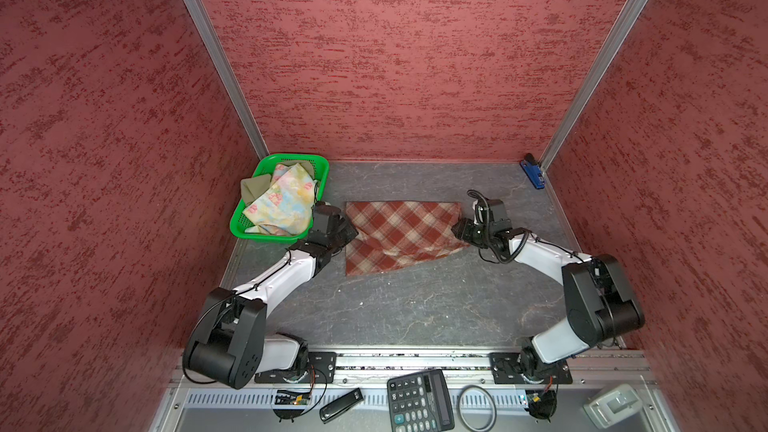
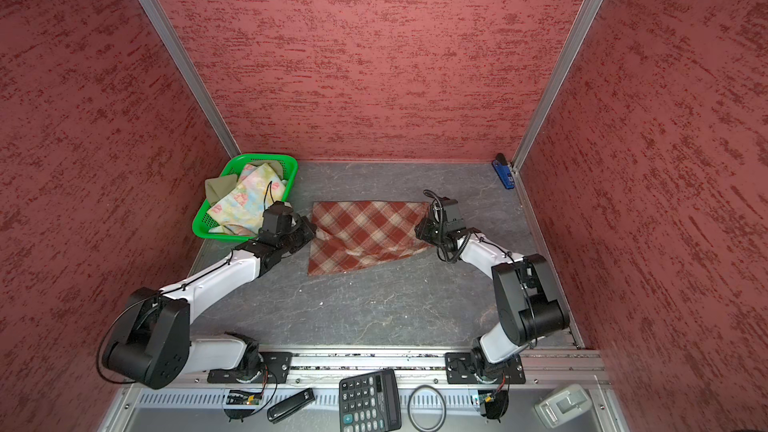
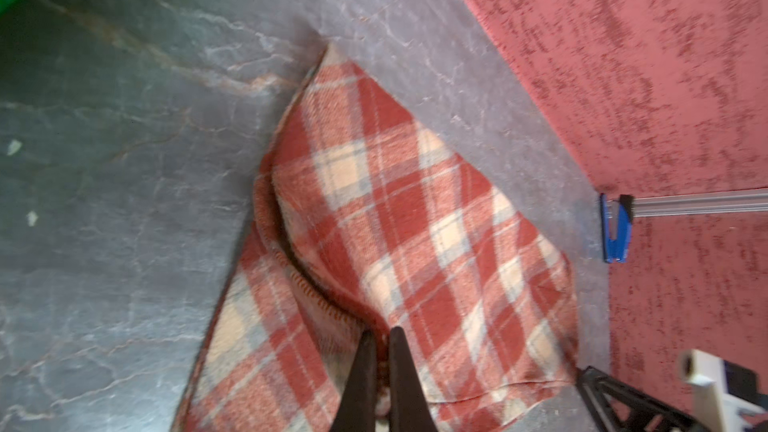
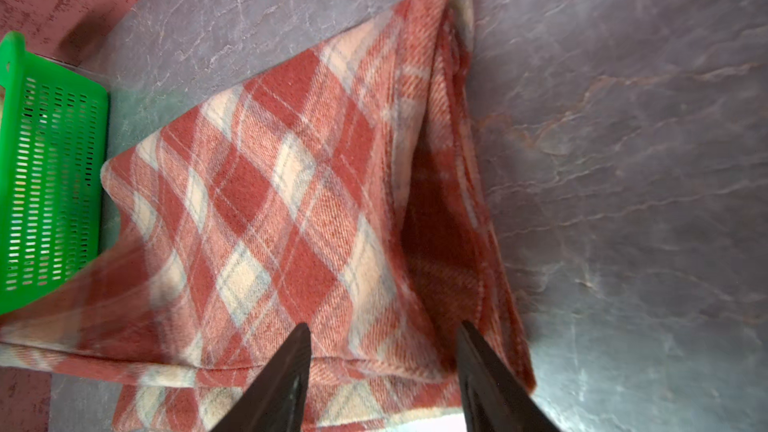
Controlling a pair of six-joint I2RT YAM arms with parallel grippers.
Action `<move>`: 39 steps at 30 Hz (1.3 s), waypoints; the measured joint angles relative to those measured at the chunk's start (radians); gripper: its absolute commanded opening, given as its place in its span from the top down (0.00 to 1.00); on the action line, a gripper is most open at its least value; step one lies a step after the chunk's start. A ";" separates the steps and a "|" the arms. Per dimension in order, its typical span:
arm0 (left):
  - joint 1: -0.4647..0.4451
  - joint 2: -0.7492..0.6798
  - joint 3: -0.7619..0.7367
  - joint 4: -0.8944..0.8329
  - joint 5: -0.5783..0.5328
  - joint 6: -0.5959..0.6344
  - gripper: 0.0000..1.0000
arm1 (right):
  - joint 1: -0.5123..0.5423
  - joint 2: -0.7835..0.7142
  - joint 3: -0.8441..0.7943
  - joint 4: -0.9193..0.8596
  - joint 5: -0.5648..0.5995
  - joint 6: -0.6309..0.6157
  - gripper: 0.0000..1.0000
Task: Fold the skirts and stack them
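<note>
A red-brown and cream plaid skirt (image 1: 399, 234) (image 2: 365, 230) lies partly folded on the grey floor, its near edge slanting. My left gripper (image 1: 348, 231) (image 3: 382, 332) is shut on the skirt's left edge, with cloth pinched between the fingers. At the skirt's right edge my right gripper (image 1: 457, 228) (image 4: 384, 324) is open, its fingers astride a fold of the plaid skirt (image 4: 291, 184). In the green basket (image 1: 266, 235) (image 2: 257, 156) lie the pastel floral skirt (image 1: 282, 201) (image 2: 245, 197) and the olive skirt (image 1: 253, 187) (image 2: 218, 189), both crumpled.
The basket stands at the back left against the wall, just behind my left wrist. A blue stapler (image 1: 533, 172) (image 3: 615, 234) sits in the back right corner. Red walls enclose three sides. A calculator (image 1: 419, 401), a ring and small devices lie on the front shelf.
</note>
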 measured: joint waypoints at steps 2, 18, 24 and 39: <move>-0.003 0.000 0.006 -0.001 -0.001 -0.002 1.00 | 0.000 0.006 -0.002 -0.001 -0.002 -0.003 0.45; -0.014 0.000 0.017 -0.056 -0.010 -0.002 1.00 | -0.002 0.089 0.003 -0.016 0.014 -0.033 0.92; -0.014 0.000 0.025 -0.083 -0.027 0.000 1.00 | -0.002 0.090 0.088 -0.066 0.041 -0.056 1.00; 0.043 -0.050 0.216 -0.198 -0.035 0.081 1.00 | -0.039 0.079 0.417 -0.238 0.104 -0.131 1.00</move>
